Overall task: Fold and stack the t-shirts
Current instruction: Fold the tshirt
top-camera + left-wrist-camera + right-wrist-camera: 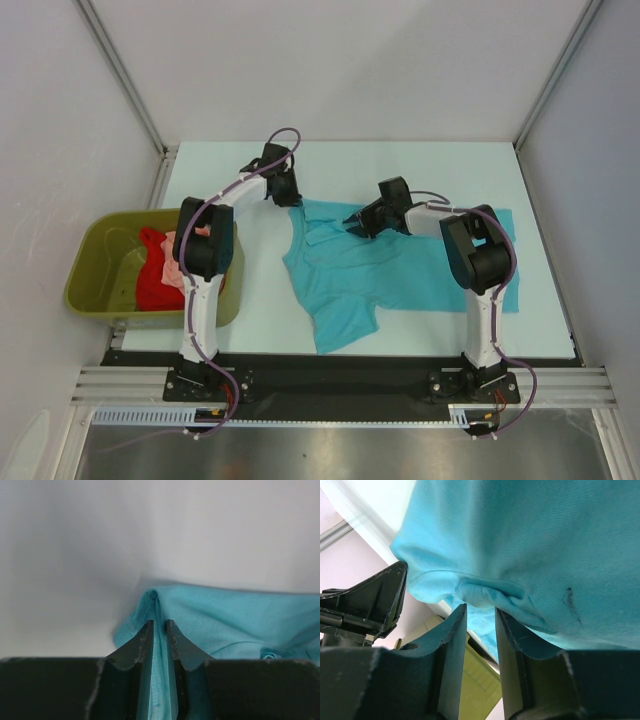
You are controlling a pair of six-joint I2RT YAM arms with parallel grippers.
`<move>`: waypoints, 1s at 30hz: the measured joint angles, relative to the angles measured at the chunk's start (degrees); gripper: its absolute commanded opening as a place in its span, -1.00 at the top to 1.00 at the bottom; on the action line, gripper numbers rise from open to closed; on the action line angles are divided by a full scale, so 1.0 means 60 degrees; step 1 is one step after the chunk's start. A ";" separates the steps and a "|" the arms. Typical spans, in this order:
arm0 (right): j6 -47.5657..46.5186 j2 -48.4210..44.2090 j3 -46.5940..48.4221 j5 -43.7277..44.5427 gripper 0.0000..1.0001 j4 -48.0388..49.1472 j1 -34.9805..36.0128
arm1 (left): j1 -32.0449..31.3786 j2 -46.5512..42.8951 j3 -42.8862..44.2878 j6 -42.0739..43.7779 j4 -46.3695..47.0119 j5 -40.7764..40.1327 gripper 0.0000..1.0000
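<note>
Left gripper (159,626) is clenched on an edge fold of the turquoise t-shirt (390,275), whose body spreads right of its tips. Right gripper (480,611) pinches a bunched fold, with cloth overhead. Recommended: lift both ends level, draw the cloth taut, and avoid dragging.

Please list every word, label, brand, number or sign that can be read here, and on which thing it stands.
There are none: no readable text shows in any view.
The turquoise t-shirt bears only a small dark mark, which forms no letters.
The olive tub shows no label.
</note>
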 measured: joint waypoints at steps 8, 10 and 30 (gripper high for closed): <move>0.0004 0.0022 0.0066 0.0000 0.33 -0.0102 -0.0004 | 0.0000 0.0040 0.0004 0.0000 -0.0004 0.0000 0.58; -0.0044 0.0102 0.0229 -0.0004 0.38 -0.0251 -0.0018 | 0.0000 0.0044 0.0004 0.0000 -0.0004 0.0000 0.58; -0.0834 0.0871 0.1803 -0.0109 0.70 -0.2138 -0.0127 | 0.0018 0.0044 0.0004 0.0000 0.0000 0.0000 0.59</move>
